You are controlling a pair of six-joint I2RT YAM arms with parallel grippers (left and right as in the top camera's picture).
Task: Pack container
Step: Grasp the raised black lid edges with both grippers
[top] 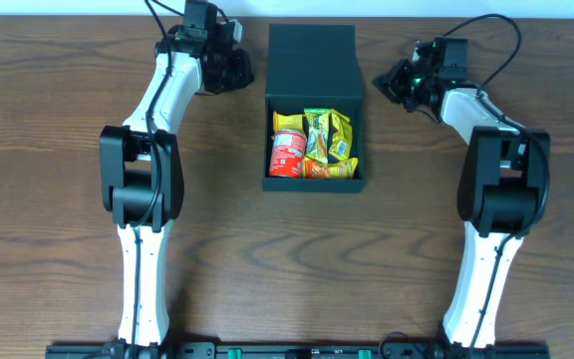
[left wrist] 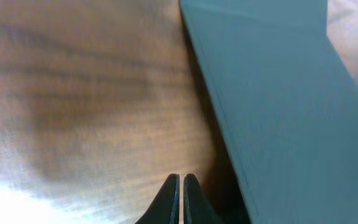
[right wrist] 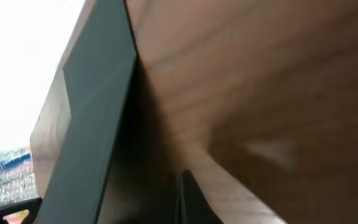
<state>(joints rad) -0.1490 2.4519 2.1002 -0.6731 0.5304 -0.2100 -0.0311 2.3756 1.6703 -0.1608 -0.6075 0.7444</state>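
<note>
- In the left wrist view you see only the tips of the left gripper (left wrist: 180, 198), pressed together at the bottom edge; everything behind them is cut off.
- There the container (left wrist: 278, 112) runs out past the top and right edges, soft and out of focus.
- In the right wrist view the right gripper (right wrist: 188, 199) is a dark blurred sliver at the bottom edge.
- From overhead, both grippers are dark clumps, their fingers too small to tell apart.
- The snack packets (top: 329, 145) overlap and lie beside the red can (top: 287, 150); you cannot read the labels.

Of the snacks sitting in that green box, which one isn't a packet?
The red can, at the left side of the container. It is round-bodied with a red label, while the others beside it are flat yellow and green packets.
</note>
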